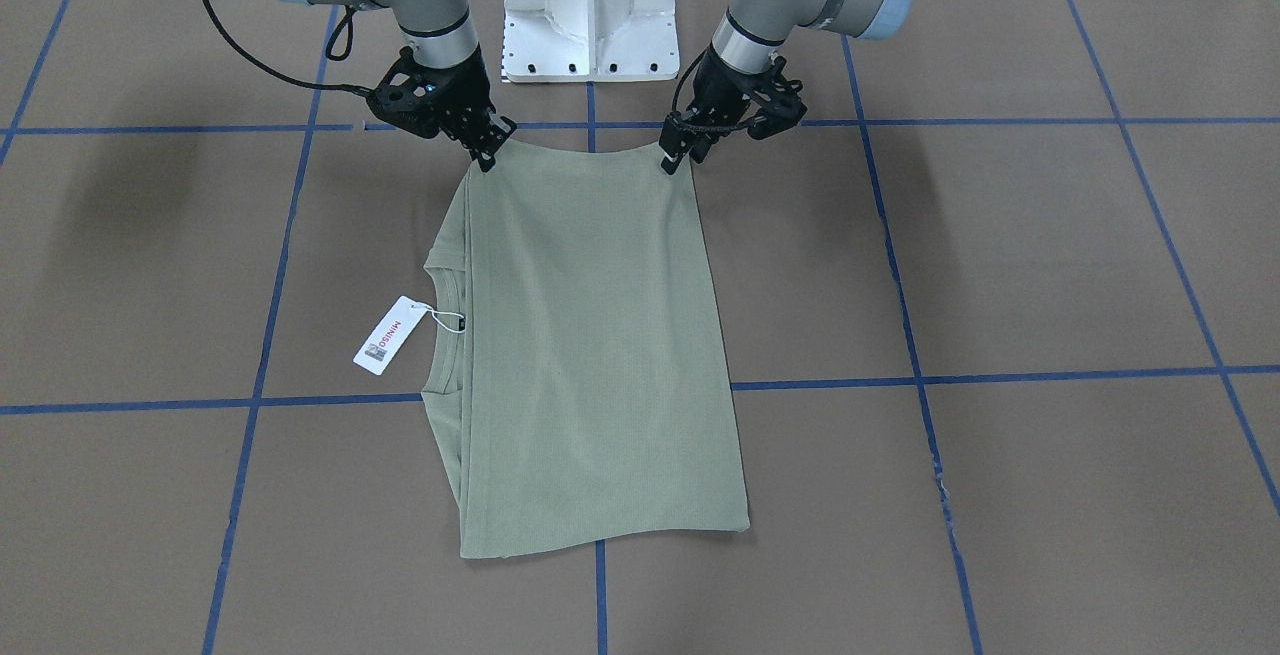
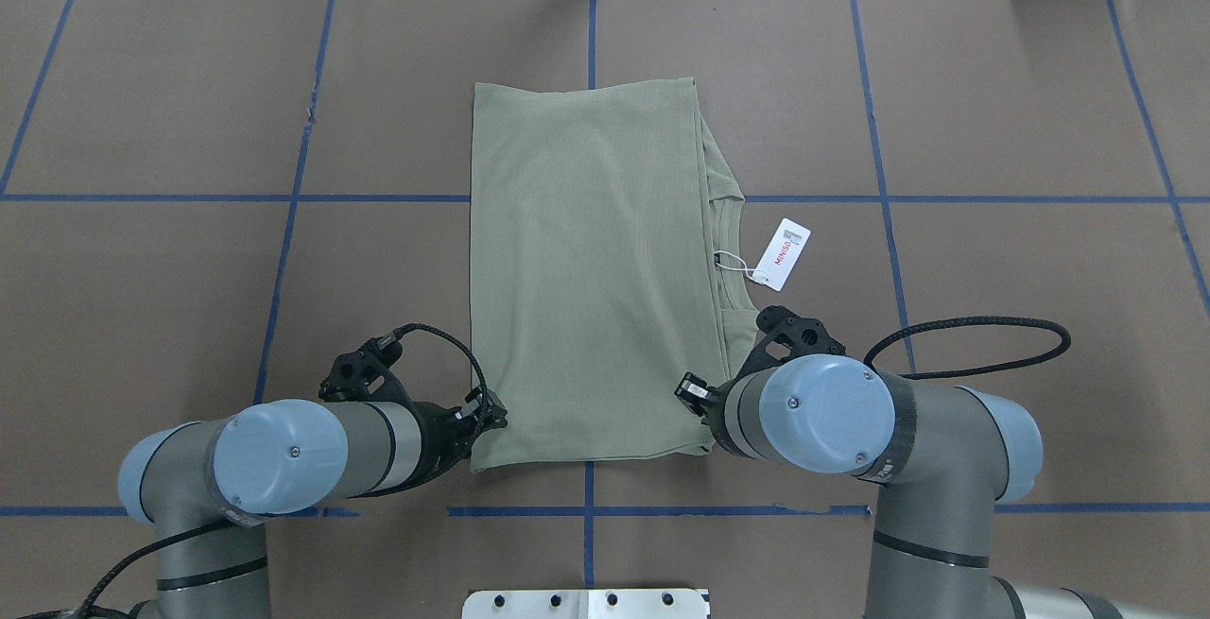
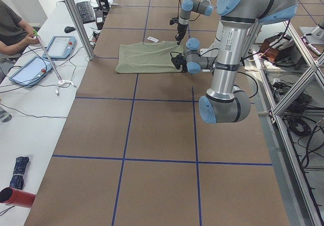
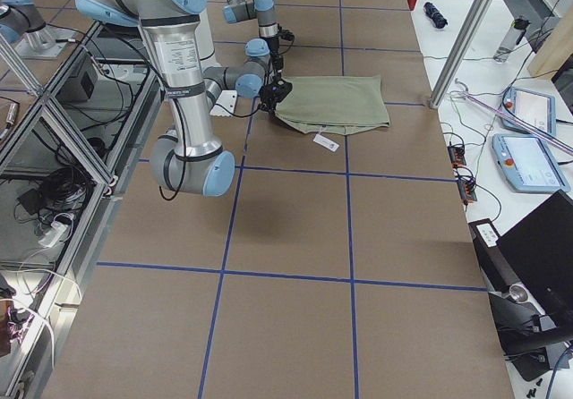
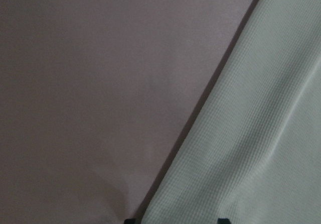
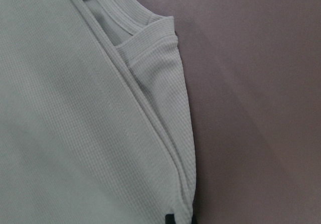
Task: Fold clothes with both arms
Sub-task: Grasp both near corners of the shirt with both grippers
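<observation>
The olive-green shirt [image 1: 600,335] lies folded into a long rectangle mid-table, collar and white hang tag [image 1: 388,335] sticking out on one long side. It also shows in the overhead view [image 2: 586,269]. My right gripper [image 1: 490,150] is at the shirt's near corner on the collar side, and in the right wrist view [image 6: 181,219] its tips are close together on the layered edge. My left gripper [image 1: 672,157] is at the other near corner. In the left wrist view [image 5: 175,220] its tips stand apart with cloth [image 5: 261,133] between them. The near edge sags slightly between the grippers.
The brown table cover [image 2: 189,128] has a grid of blue tape lines. The white pedestal [image 1: 590,15] stands just behind the grippers. An operator [image 3: 12,28] sits at a side bench with tablets [image 3: 30,69], beyond the far long edge.
</observation>
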You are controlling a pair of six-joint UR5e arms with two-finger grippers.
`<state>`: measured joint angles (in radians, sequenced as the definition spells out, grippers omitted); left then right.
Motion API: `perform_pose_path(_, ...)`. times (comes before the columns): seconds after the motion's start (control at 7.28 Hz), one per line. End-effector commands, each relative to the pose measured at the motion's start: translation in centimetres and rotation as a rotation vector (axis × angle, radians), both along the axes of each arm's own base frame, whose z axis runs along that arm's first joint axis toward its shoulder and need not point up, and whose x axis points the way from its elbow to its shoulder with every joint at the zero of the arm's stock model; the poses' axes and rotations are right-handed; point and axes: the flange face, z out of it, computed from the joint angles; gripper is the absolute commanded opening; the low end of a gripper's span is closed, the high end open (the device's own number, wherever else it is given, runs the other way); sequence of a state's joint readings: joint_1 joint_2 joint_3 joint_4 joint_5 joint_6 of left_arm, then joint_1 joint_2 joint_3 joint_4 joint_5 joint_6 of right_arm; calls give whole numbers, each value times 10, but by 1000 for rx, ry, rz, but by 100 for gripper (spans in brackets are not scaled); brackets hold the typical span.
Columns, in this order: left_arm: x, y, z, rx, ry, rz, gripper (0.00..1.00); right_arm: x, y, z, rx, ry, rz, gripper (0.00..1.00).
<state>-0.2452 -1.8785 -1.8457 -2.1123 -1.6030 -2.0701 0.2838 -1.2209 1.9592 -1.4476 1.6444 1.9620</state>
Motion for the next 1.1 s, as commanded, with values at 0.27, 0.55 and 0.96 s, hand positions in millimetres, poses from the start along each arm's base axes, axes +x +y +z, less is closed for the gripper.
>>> perform_pose_path(0.27,8,15,2,-39,3,9,49,0,0,-1,-2,-3,-4,0)
perform_pose_path(0.55,8,16,1,-39,5,10,28,-1,1,-2,-3,-5,-6,0)
perform_pose_path(0.96,6,16,-1,-37,3,8,0,-1,1,-3,-2,-8,-6,0)
